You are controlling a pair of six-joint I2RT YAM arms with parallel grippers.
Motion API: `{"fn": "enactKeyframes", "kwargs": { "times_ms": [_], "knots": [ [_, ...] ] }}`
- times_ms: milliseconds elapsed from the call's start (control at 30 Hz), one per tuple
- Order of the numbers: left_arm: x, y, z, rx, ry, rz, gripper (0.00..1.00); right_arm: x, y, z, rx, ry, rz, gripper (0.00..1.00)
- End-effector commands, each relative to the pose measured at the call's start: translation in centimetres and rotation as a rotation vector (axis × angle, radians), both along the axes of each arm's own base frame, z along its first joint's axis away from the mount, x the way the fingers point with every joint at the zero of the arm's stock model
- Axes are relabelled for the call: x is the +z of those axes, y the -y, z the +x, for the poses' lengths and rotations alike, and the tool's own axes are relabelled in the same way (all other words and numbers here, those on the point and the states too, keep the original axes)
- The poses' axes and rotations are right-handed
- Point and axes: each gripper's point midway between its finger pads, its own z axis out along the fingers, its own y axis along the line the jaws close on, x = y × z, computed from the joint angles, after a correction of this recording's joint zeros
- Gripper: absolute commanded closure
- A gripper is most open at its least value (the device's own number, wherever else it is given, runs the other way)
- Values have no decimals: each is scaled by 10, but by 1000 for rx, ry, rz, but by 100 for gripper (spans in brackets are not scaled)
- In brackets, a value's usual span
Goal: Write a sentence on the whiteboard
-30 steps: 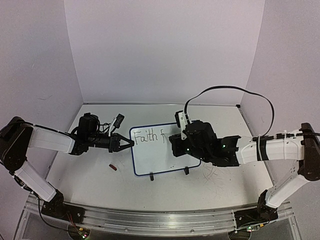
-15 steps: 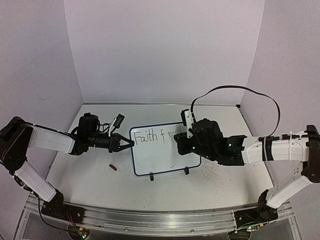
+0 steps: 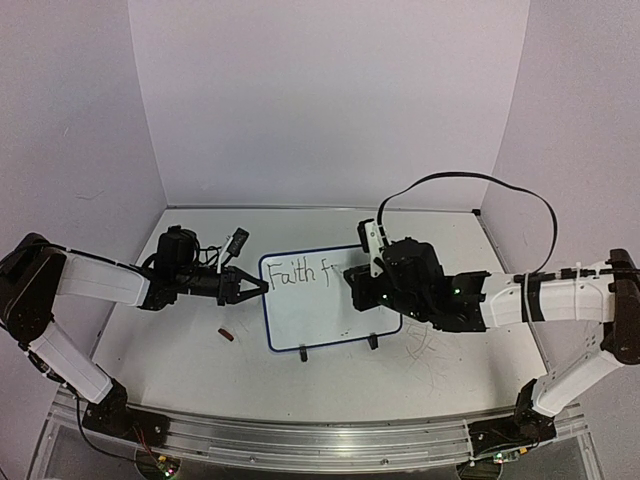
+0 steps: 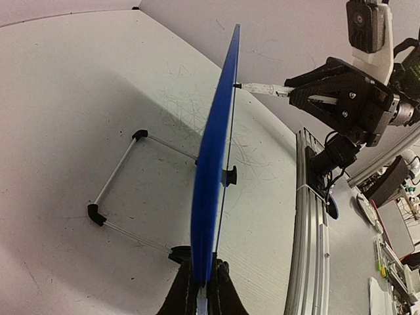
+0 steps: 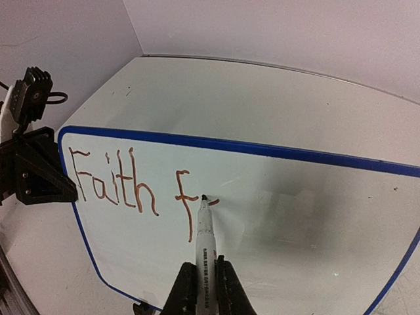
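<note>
The table (image 3: 180, 360) is scuffed. Just off the whiteboard's (image 3: 310, 310) near left corner lies a small dark-red piece (image 3: 227, 335); I cannot tell what it is. The whiteboard stands mid-table on two black feet (image 3: 303, 352), propped by a thin wire stand (image 4: 118, 170) behind it.

At the whiteboard's left edge the left gripper (image 3: 255, 288) is closed flat on the blue rim, one finger on each face, as the left wrist view shows. In front of the whiteboard's upper right part, the right gripper (image 5: 202, 269) is closed on a marker (image 5: 202, 236). It holds the barrel partway down, and the tip touches the white face at the end of the cross-stroke of an "f".

The sentence (image 5: 131, 187) runs along the whiteboard's top edge. It reads "Faith f" so far, so most of it is not yet written.

The whiteboard looks thin, stiff and light, with a slick face. I judge that the marker's push would slide it or tip it backward on that slim stand. The rim is the right place to hold it: the panel won't flex there, and the fingers stay off the writing area.

The marker is a thin, rigid, smooth barrel that could twist or slip in the grip. It probably needs light, even pressure, with the tip square to the face. The ink will likely smear, so anything crossing the whiteboard should stay clear of the written top-left corner.
</note>
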Motion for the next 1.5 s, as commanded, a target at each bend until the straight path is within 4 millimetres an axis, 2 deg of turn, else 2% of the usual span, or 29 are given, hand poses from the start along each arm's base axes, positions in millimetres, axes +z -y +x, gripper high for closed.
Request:
{"fn": "enactKeyframes", "kwargs": {
  "times_ms": [0,267,667,1000,1467],
  "knots": [
    [4,6,4,-8,23,14,100,11,-6,9,-25,21,16,100],
    [4,6,4,-7,24,16,100,-4,0,1,-21,-28,4,100],
    [3,6,4,-8,21,17,100,-14,7,-9,-26,-67,3,100],
    [2,6,4,-8,17,20,100,-4,19,0,-99,-25,-5,100],
    [2,6,4,-10,19,22,100,13,13,16,-134,42,-1,100]
  ]
}}
